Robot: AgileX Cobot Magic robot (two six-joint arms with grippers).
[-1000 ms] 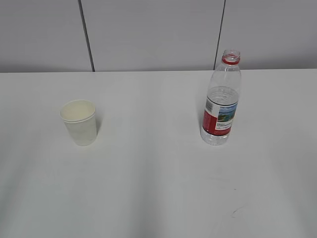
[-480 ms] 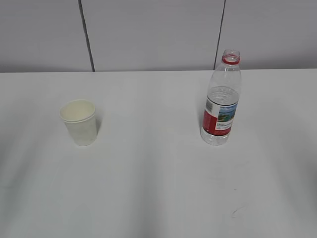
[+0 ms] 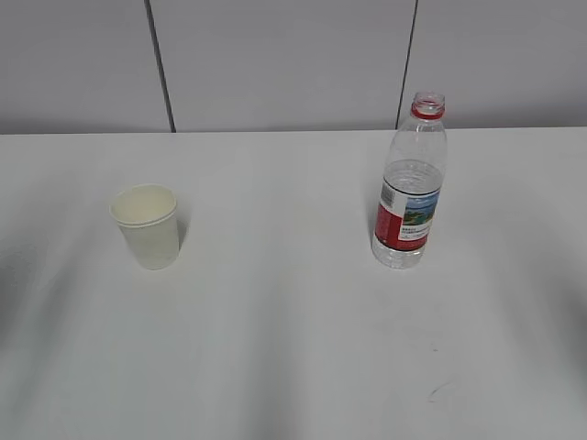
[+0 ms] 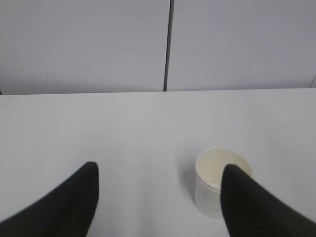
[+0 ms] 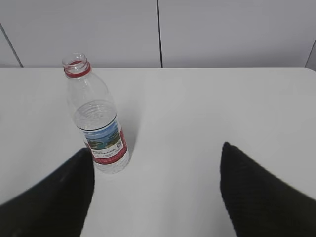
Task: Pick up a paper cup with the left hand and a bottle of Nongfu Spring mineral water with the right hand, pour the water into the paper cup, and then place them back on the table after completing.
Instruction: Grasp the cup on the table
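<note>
The small white paper cup (image 3: 147, 227) stands upright on the left of the white table (image 3: 275, 302). The uncapped bottle (image 3: 410, 183), clear with a red neck ring and red label, stands upright on the right with water in it. Neither arm shows in the exterior view. In the left wrist view my left gripper (image 4: 158, 173) is open and empty; the cup (image 4: 213, 183) stands just ahead, partly behind the right finger (image 4: 252, 207). In the right wrist view my right gripper (image 5: 155, 168) is open and empty; the bottle (image 5: 98, 128) stands ahead beside the left finger (image 5: 59, 197).
A grey panelled wall (image 3: 275, 55) with dark vertical seams rises behind the table's far edge. A small dark mark (image 3: 436, 392) lies on the tabletop near the front right.
</note>
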